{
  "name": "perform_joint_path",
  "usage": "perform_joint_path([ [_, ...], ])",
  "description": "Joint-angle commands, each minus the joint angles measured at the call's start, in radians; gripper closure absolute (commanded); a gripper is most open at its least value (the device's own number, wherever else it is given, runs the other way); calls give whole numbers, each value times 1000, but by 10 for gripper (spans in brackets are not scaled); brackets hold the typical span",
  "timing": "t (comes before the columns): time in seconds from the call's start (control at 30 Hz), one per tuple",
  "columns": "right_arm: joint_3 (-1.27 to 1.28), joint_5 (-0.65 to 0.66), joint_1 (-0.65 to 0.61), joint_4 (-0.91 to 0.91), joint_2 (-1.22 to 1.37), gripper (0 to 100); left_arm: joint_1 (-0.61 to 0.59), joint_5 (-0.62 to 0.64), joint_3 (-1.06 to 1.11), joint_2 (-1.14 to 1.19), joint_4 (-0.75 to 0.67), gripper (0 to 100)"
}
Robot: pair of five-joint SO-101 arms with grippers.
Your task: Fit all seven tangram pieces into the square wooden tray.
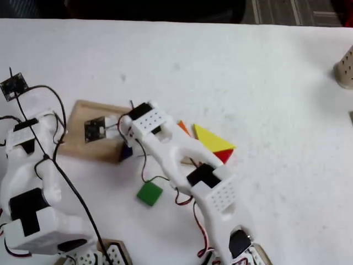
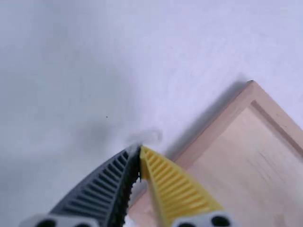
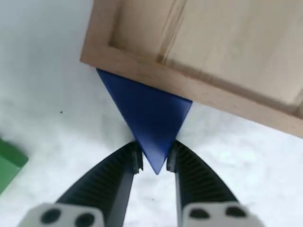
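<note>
The square wooden tray [image 1: 83,118] lies left of centre with nothing in it. A blue triangle [image 3: 147,111] rests flat on the table, a short side against the tray's outer wall [image 3: 156,71]. My right gripper [image 3: 155,155] is shut on the triangle's pointed tip, one dark finger on each side. From above, the blue triangle [image 1: 126,153] peeks out under the right wrist. My left gripper [image 2: 139,152] is shut and holds nothing, its tips just above the table beside a tray corner [image 2: 251,87]. The green square [image 1: 149,193] lies alone, nearer the front.
Yellow [image 1: 212,138], red [image 1: 224,156] and orange [image 1: 183,127] pieces lie clustered right of the tray, partly under the right arm. The left arm [image 1: 33,149] stands by the tray's left side. A perforated beige object [image 1: 345,69] sits at the far right edge. Cables trail over the table.
</note>
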Motion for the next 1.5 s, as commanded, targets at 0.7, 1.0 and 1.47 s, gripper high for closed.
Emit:
perform_joint_path([
  [0.7,213,-496,94,-27,-390,981,-4,8,-60,-4,-28,972],
  [1.0,466,-775,-105,-576,-430,981,-7,9,-61,-4,-29,972],
  [1.47,423,-681,-22,-450,-297,981,-8,8,-61,-4,-29,972],
])
